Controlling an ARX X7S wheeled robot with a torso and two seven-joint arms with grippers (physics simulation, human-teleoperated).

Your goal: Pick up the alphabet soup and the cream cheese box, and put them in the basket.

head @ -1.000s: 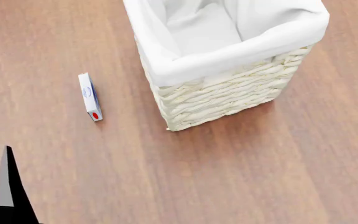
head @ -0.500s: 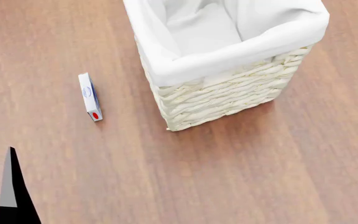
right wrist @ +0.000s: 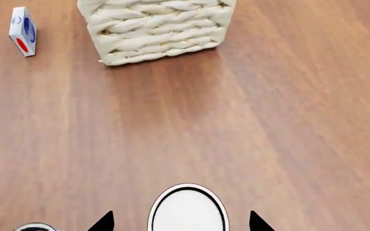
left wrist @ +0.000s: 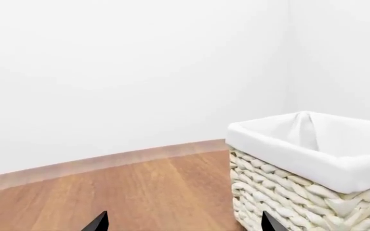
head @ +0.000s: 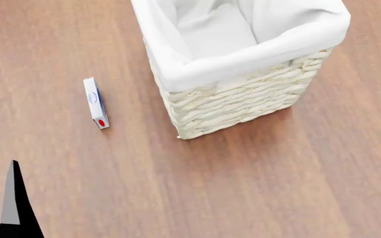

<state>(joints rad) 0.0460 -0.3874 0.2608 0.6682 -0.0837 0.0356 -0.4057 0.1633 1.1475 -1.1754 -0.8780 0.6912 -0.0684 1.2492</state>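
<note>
Left hand point(left wrist: 181, 226) shows only as two dark fingertips spread well apart at the bottom edge of the left wrist view, with nothing between them; in the head view a single dark pointed finger of it stands at the lower left of the frame. Right hand point(right wrist: 180, 222) likewise has its tips apart at the bottom of the right wrist view, and between them sits the white round end of a can point(right wrist: 188, 209) with a dark rim, probably the alphabet soup, though no label shows and I cannot tell whether the fingers touch it. Across the wooden surface point(head: 277, 188), the cream cheese box point(head: 95, 102) stands on a narrow edge at the left of the head view, its red dot toward the near end, apart from the basket point(head: 243, 99). That wicker basket fills the upper middle and right, its white cloth liner point(head: 197, 69) folded over the rim.
</note>
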